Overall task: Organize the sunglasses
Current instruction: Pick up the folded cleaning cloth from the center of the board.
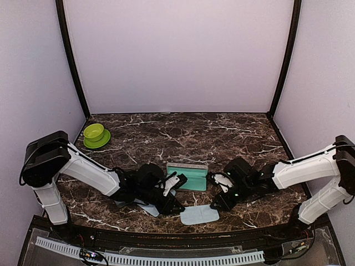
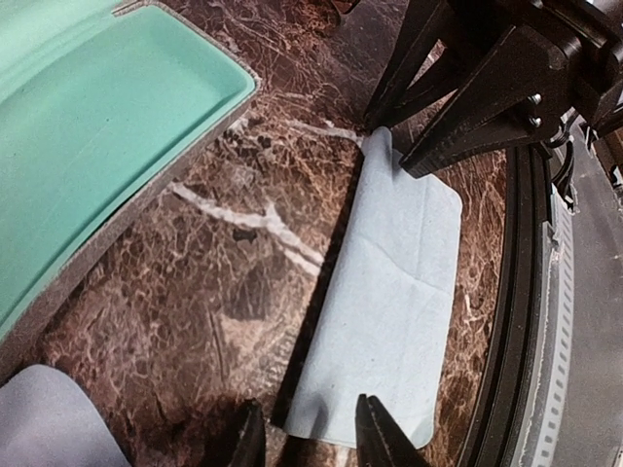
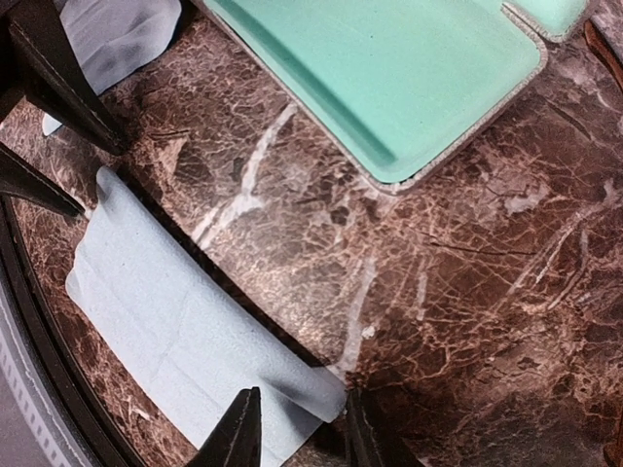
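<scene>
Closest to me, at the table's (image 1: 166, 133) front edge, a pale blue cloth (image 1: 199, 214) lies flat. Both arms are bent down over it. The left gripper (image 2: 311, 443) has its jaws apart, one finger on each side of the cloth's corner, not pinched on it. The right gripper (image 3: 297, 438) is set the same way at the opposite end, jaws apart around that corner. A second cloth (image 2: 49, 418) pokes out just beside the left arm.

A little farther back sits the open case (image 1: 187, 176), its teal lining bare. Far off at the back left stands a green bowl (image 1: 95, 134).

The sunglasses I cannot find in any view. They are not in the case, and if they lie under an arm I cannot tell.

My worry is that two grippers are on one thin cloth. If they close unevenly or pull apart, it may bunch up, slip free or slide over the front edge. Fingertips this low could also scrape the marble and miss the fabric. The grippers are near each other, so a careless swing could knock them together or nudge the case.
</scene>
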